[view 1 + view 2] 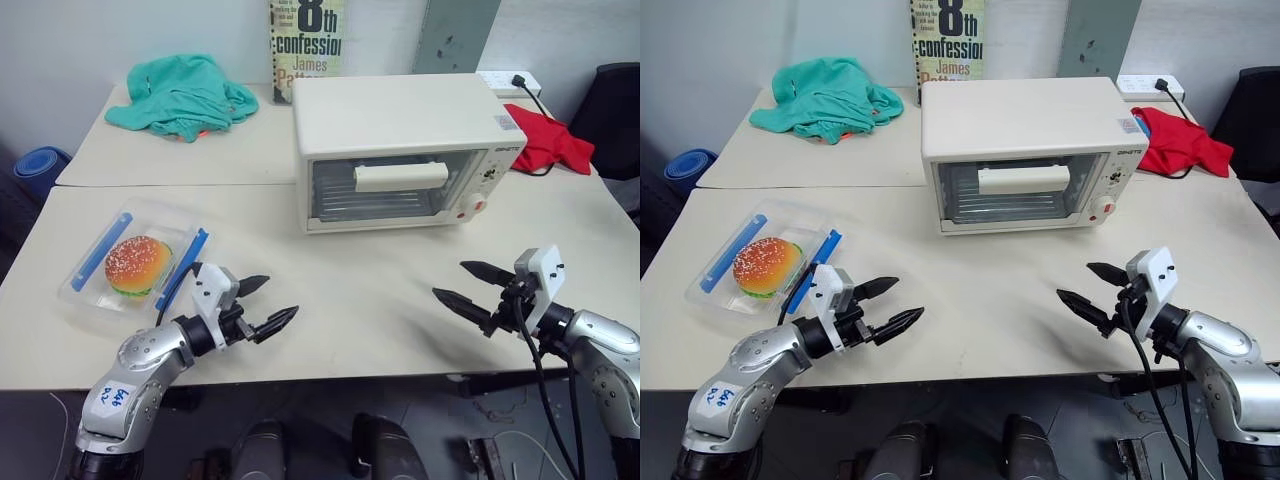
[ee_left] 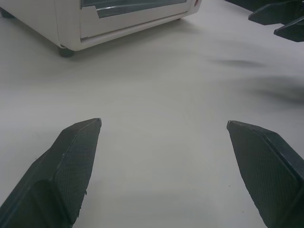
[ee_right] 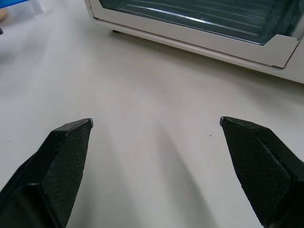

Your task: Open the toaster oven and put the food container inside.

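Toaster oven (image 1: 400,140) stands at the far middle of the tabletop (image 1: 350,290), door facing the robot. Food container (image 1: 135,265) lies on the tabletop at near left, well apart from the oven. Left gripper (image 1: 270,305) hovers just right of the container, right gripper (image 1: 462,288) at near right, both before the oven. Behind: crumpled cloth (image 1: 180,95) at far left, book (image 1: 305,40) upright behind the oven, second cloth (image 1: 545,140) right of the oven, power strip (image 1: 510,82) behind that.

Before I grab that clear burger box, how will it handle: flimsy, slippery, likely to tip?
The food container looks thin-walled and clear, so it probably flexes under a squeeze. Its smooth plastic may slip between the fingers. It is shallow and lies flat on the table, so tipping seems unlikely, though the burger inside could slide if it is tilted.
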Controlling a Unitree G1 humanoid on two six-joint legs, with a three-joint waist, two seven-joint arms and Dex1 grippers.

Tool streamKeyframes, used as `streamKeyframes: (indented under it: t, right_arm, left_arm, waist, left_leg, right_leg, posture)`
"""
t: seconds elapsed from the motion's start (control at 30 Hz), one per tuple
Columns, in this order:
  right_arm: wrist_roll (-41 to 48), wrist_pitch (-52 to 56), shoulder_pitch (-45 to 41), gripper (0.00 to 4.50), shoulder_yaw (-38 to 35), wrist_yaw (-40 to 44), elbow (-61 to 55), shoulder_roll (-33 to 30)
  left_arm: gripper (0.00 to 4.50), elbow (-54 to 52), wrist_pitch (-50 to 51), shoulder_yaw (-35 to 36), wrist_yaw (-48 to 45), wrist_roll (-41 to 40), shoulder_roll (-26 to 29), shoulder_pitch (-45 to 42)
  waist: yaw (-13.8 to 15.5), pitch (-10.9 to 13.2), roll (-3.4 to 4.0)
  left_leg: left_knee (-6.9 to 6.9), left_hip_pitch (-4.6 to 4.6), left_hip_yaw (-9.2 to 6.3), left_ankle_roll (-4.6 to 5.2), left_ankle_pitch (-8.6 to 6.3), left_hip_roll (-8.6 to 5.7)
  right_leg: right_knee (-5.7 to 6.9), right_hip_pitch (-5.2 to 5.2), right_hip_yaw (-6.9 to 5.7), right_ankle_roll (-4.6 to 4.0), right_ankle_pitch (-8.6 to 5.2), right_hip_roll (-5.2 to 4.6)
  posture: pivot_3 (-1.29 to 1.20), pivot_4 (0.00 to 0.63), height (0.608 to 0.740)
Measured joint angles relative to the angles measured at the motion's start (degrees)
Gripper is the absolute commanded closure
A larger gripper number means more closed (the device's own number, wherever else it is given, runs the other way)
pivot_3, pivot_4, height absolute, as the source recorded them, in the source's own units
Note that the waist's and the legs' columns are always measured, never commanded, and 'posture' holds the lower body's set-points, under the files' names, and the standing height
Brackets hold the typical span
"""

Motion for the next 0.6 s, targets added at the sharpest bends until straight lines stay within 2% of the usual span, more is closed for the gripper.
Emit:
streamKeyframes:
  t: [0.37,0.6]
  right_arm:
    - [0.69,1.41,-0.76,0.02,-0.80,-5.25,-2.36,1.63]
    - [-0.33,1.47,-6.51,0.02,-0.68,-9.21,0.35,3.02]
  left_arm:
    - [0.00,2.89,1.43,0.28,-0.92,-1.28,0.48,-4.92]
    - [0.00,3.84,2.74,1.70,-1.11,-2.64,0.07,-5.95]
  waist:
    - [-0.03,0.00,0.00]
    - [-0.08,0.00,0.00]
  left_leg:
    - [-0.01,0.00,0.00,0.00,0.00,0.00]
    - [-0.01,0.00,0.03,0.00,0.00,0.01]
  right_leg:
    - [0.00,0.00,0.00,0.00,0.00,0.01]
    - [0.03,-0.02,0.00,0.00,0.00,0.02]
  posture:
    - [0.00,0.150,0.740]
    - [0.00,0.150,0.740]
